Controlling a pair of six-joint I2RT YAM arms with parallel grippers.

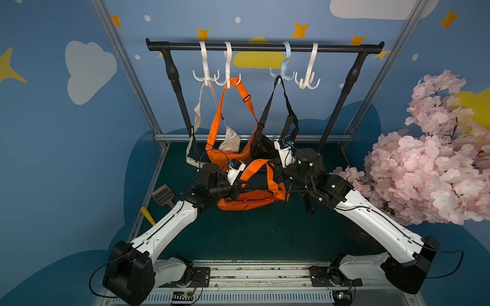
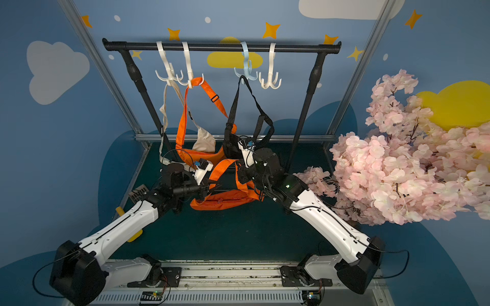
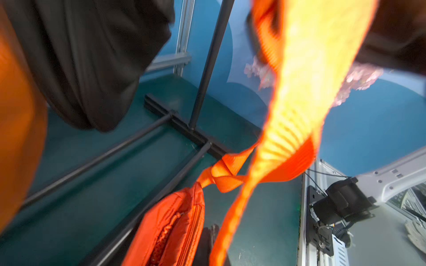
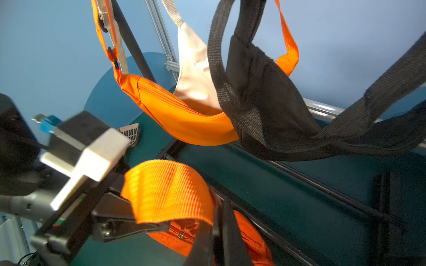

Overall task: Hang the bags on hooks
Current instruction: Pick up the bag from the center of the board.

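Pinching left gripper (image 1: 242,184): jaws closed flat on the orange strap (image 1: 252,169), just left of frame centre; the right wrist view shows the webbing clamped between its black fingers.
Right gripper (image 1: 275,173): also closed on the same strap, a little right of centre, so the webbing arches between the two grips.
Bag to hang (image 1: 252,201): orange, hanging by its strap above the green table (image 1: 265,233) at mid-frame, below both grippers; already lifted.
Strap twist (image 3: 221,175): the webbing is folded over where it joins the bag. Likely risk: the loop comes up twisted and narrow and misses the prong.
Slip risk: thin, smooth webbing is held by its flat faces only; the bag's weight may pull it through.
Black bag (image 1: 262,148): hangs from the blue hook directly above the right gripper. Rising straight up may snag its straps or knock it off.
Hung orange bag (image 1: 217,156): close above the left gripper, with the same snag risk.
Free hook (image 1: 307,79): white, upper right of centre on the rail (image 1: 265,47). It is the only empty one, and the path to it crosses the black bag.
Blossom branch (image 1: 424,159): fills the right side; a wide swing of the right arm may brush it.
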